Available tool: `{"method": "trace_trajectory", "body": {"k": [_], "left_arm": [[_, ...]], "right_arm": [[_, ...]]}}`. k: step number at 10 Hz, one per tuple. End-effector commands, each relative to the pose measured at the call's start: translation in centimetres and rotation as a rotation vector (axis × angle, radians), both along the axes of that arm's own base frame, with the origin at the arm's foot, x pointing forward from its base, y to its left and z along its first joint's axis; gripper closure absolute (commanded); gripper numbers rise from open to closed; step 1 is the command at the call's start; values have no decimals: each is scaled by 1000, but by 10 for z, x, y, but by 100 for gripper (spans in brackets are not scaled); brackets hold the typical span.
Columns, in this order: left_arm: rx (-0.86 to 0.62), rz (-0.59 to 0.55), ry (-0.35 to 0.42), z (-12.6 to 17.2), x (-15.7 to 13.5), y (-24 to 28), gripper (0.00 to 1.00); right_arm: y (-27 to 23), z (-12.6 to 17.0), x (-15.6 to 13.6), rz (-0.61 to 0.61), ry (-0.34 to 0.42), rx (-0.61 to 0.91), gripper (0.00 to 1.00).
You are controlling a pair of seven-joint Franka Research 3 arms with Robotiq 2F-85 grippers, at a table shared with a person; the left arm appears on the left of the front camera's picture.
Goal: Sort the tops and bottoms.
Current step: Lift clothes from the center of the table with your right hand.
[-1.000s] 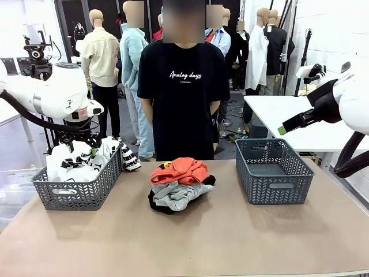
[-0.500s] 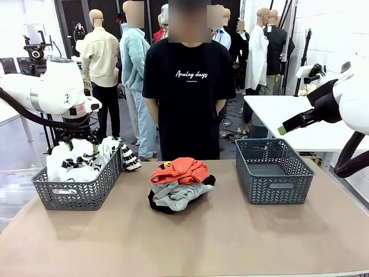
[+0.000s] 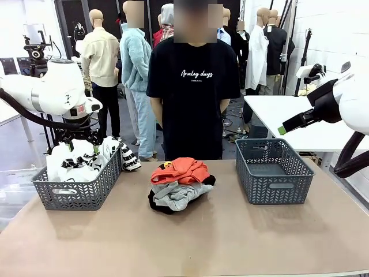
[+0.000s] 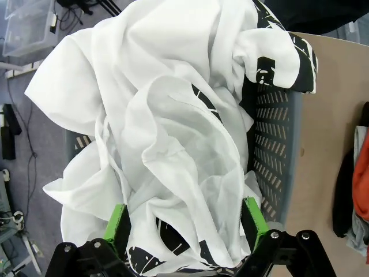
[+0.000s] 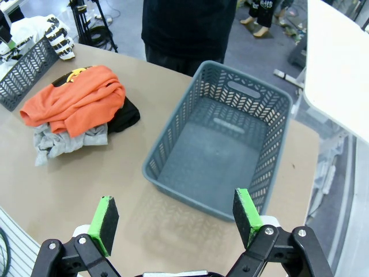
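Moved since a second ago: person [image 3: 193, 98], shifted slightly toward picture right; nothing on the table [image 3: 184, 242] displaced. Left gripper [image 4: 184, 222]: jaws wide, green pads on either side of the white shirt with black print [image 4: 173, 133], cloth not visibly pinched; reads as a release just finished. White shirt: heaped in the left basket, one printed part spilling over the rim toward the table's middle. Meaning for the task, by judgement: one top sorted, the rest pending. Middle pile: orange shirt [image 3: 179, 169] on top, light grey shirt [image 3: 179, 195] beneath, black garment [image 3: 154, 203] lowest, all touching, between the two baskets. Right basket [image 3: 271, 173]: nothing inside. Right gripper [image 5: 174, 214]: jaws wide, holding nothing, raised well above the table, aimed down at the right basket. Left wrist: pointed straight down into its basket, close over the cloth.
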State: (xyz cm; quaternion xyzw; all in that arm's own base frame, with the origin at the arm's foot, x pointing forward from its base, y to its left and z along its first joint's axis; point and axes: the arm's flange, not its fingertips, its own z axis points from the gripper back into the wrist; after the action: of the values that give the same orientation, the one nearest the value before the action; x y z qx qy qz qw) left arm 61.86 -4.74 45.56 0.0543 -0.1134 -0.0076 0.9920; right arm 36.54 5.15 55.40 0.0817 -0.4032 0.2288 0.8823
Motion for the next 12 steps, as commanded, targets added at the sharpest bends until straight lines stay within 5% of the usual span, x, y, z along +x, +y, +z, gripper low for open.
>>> {"method": "trace_trajectory", "body": {"k": [1,4,8,10,12], "left_arm": [[7,2,-8,-1,1,1,0],[0,0,0,0,0,0,0],[-369,-416,-88,105,-43,-33,0],[-388,-666,-70,134,-78,4,0],[-405,-760,-183,153,-110,40,0]], "right_arm": [[-1,-2,1,6,6,14,0],[-1,-2,1,6,6,14,0],[-1,-2,1,6,6,14,0],[-1,-2,1,6,6,14,0],[-1,-2,1,6,6,14,0]]}}
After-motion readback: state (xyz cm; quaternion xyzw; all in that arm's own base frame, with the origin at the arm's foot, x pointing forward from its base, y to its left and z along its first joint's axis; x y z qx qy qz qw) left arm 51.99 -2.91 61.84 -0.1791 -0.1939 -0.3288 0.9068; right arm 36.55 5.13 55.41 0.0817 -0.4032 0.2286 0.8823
